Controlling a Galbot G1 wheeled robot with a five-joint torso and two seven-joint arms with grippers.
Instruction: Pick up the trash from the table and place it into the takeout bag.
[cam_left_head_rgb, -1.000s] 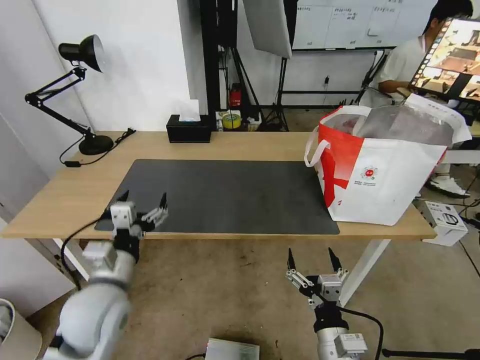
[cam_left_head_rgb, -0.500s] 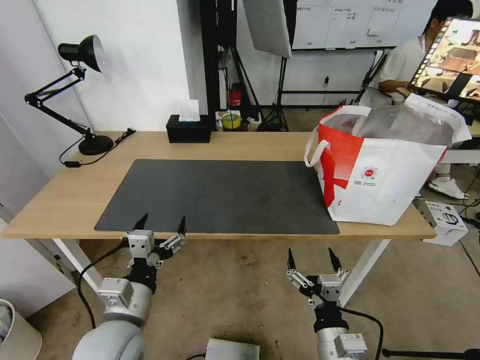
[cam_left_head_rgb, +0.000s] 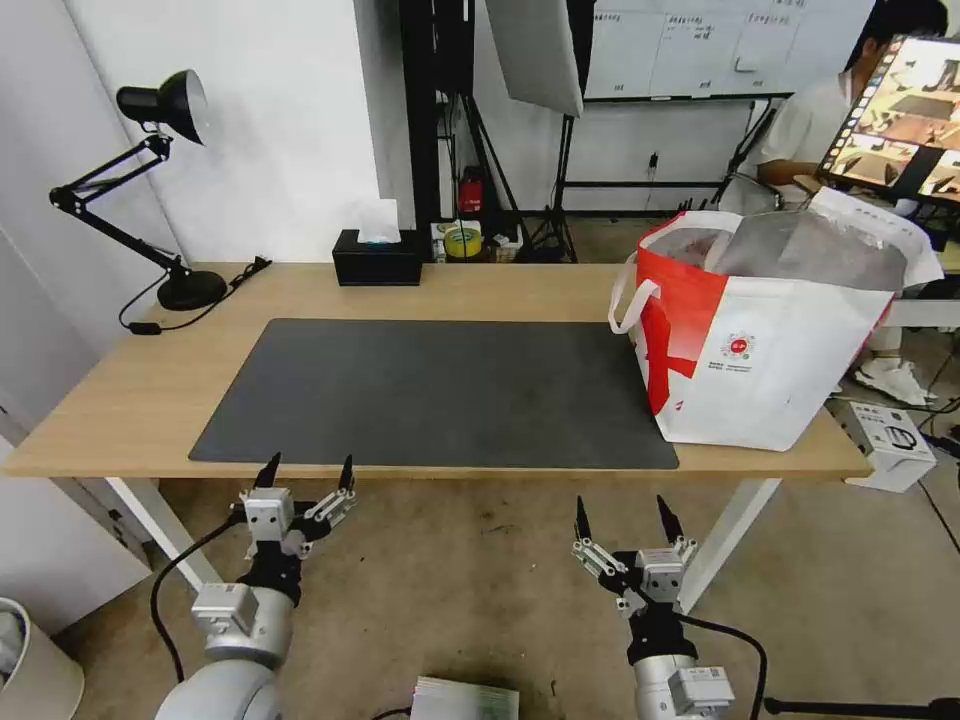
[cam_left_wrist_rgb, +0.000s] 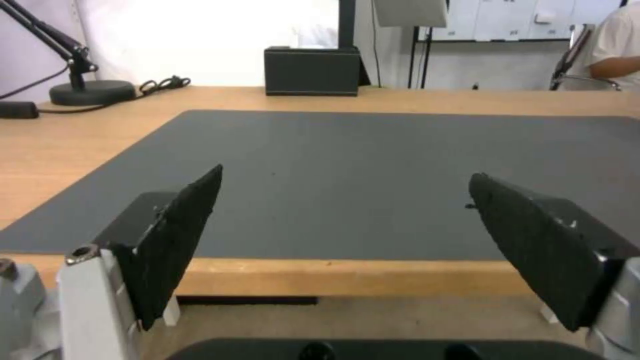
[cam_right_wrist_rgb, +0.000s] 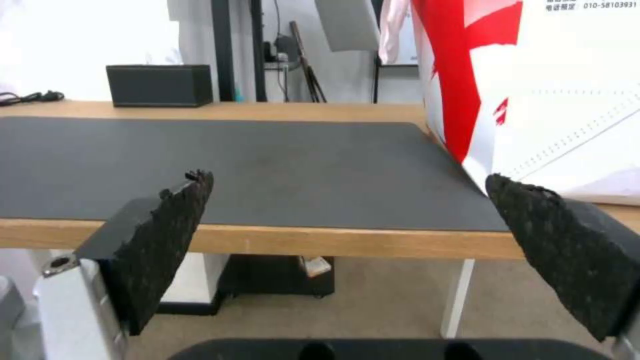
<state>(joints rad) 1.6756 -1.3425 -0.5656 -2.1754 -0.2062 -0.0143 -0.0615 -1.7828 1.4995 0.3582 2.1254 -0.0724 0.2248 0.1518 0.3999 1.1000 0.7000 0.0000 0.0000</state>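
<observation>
Both arms are hanging out below the front edge of the worktop (cam_left_head_rgb: 120, 400) right now. The left hand (cam_left_head_rgb: 305, 472) sits just under the near left corner of the dark mat (cam_left_head_rgb: 440, 390), fingers spread wide with nothing between them. The right hand (cam_left_head_rgb: 625, 520) is lower, off the front edge near the bag's side, also spread apart and holding nothing. The takeout bag (cam_left_head_rgb: 770, 340) stands upright on the worktop at the mat's right end (mouth open, silver lining showing). A black tissue box (cam_left_head_rgb: 377, 260) sits behind the mat, a desk lamp (cam_left_head_rgb: 150, 180) off its far left corner.
</observation>
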